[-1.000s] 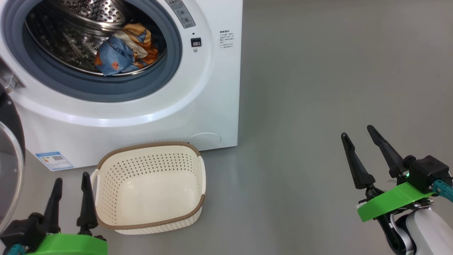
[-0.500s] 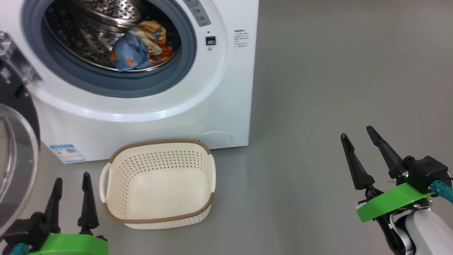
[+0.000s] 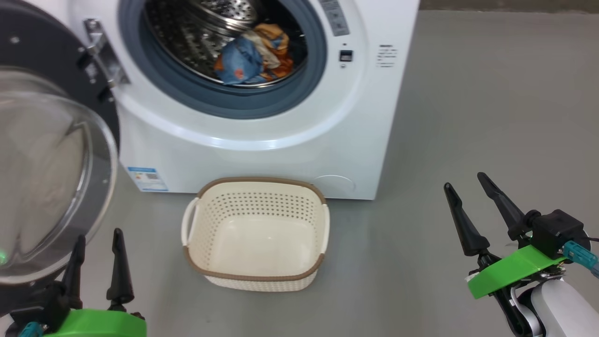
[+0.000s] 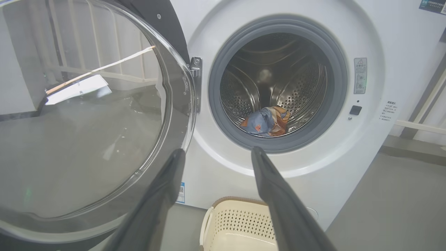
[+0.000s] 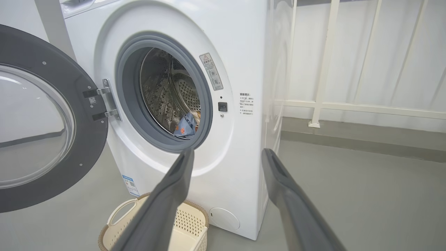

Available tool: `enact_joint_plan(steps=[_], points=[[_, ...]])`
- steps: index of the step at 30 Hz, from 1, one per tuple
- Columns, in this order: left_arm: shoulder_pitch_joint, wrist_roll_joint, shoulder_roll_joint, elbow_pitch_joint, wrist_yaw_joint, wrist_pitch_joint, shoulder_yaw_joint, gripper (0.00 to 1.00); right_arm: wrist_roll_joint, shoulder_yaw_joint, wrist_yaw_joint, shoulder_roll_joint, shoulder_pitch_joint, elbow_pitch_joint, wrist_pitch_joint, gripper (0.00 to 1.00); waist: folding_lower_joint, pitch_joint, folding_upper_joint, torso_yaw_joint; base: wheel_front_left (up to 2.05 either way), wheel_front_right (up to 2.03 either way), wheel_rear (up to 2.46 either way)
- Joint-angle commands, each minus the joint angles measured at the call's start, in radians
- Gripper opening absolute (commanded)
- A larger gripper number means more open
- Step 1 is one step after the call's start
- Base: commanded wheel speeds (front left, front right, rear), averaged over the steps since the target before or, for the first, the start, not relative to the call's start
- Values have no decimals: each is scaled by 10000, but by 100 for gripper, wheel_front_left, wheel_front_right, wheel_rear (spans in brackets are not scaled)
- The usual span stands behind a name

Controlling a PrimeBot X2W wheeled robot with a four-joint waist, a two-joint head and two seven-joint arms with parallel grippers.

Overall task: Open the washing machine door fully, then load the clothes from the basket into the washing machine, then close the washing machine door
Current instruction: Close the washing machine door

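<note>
The washing machine stands with its door swung wide open to the left on its hinge. The clothes lie bunched at the bottom of the steel drum. The basket sits empty on the grey floor, just in front of the machine's base. Compared with a second ago the head has turned left: machine and basket now sit further right in its view, and much more of the door's black ring and glass bowl shows. Basket, machine and clothes keep the same places relative to each other. The left fingers are near the door's lower edge, and the right fingers are well off to the right over bare floor. Both pairs are spread wide as before, holding nothing.
</note>
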Motion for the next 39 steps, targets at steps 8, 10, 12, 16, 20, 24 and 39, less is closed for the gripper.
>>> enact_joint_plan(steps=[8, 10, 12, 16, 20, 24, 39], points=[[5, 34, 151, -139, 238, -55, 320, 100, 95, 231, 46, -190, 69, -149, -78, 100, 0, -105, -1, 1460, 0, 0, 0], [15, 24, 151, -144, 252, -43, 297, 100, 99, 240, 46, -189, 69, -153, -78, 100, 0, -71, -1, 1678, 0, 0, 0], [12, 21, 154, -146, 254, -42, 286, 100, 97, 254, 46, -191, 62, -156, -78, 100, 0, -52, -1, 1783, 0, 0, 0], [-5, -5, 140, -138, 248, -43, 234, 100, 94, 293, 46, -215, 39, -150, -78, 100, 0, -22, -1, 2167, 0, 0, 0], [32, -75, 99, -91, 199, -45, 184, 100, 100, 313, 46, -219, 79, -118, -78, 100, 0, -108, -1, 2486, 0, 0, 0], [74, -81, 104, -83, 210, -45, 130, 100, 109, 373, 46, -215, 96, -100, -78, 100, 0, -198, -1, 2729, 0, 0, 0], [154, -171, 159, -216, 348, -48, 134, 100, 118, 372, 46, -170, 147, -86, -78, 100, 0, -246, -1, 3018, 0, 0, 0]])
